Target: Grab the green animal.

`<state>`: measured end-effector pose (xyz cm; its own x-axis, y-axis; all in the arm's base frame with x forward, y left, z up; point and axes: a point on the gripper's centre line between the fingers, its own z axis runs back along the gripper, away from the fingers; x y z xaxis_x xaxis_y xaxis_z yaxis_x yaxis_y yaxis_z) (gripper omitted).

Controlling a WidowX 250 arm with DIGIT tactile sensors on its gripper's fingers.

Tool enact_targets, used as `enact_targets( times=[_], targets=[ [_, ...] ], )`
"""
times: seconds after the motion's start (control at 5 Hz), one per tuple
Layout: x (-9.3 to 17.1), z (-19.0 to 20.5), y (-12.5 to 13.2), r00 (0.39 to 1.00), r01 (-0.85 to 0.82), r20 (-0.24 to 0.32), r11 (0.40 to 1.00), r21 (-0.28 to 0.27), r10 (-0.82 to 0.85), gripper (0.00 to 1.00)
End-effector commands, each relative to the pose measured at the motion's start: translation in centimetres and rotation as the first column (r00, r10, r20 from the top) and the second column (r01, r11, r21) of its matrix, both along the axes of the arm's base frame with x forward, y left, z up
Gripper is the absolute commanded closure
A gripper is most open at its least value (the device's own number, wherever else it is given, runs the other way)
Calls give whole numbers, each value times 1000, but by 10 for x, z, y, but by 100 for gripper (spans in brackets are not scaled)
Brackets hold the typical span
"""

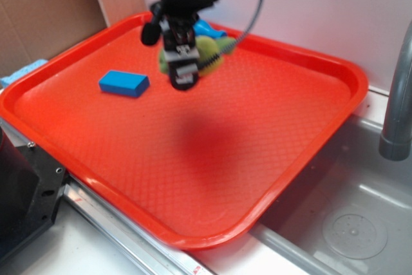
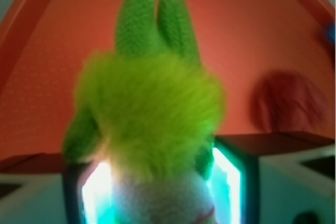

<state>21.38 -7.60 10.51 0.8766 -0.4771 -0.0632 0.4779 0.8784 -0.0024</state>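
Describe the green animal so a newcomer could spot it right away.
Find the orange tray beside the sink. The gripper, hanging above the tray's far side, is shut on the green animal. It is a fuzzy yellow-green plush with darker green limbs, unlike the flat, hard-edged blue block to its left.

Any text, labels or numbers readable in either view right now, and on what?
None readable.
The end effector has a small pale patch, too blurred to tell whether it bears text.
The green animal, blue block and red tray show no print.
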Motion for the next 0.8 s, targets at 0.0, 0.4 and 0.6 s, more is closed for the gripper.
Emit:
enact_targets(
  times=[0.0, 0.4, 0.6],
  targets=[
    [-32, 59, 34, 927, -363, 92, 932, -11, 363, 100],
    [-50, 72, 52, 859, -496, 151, 869, 3, 489, 100],
    [-47, 68, 48, 910, -380, 183, 925, 11, 372, 100]
  ],
)
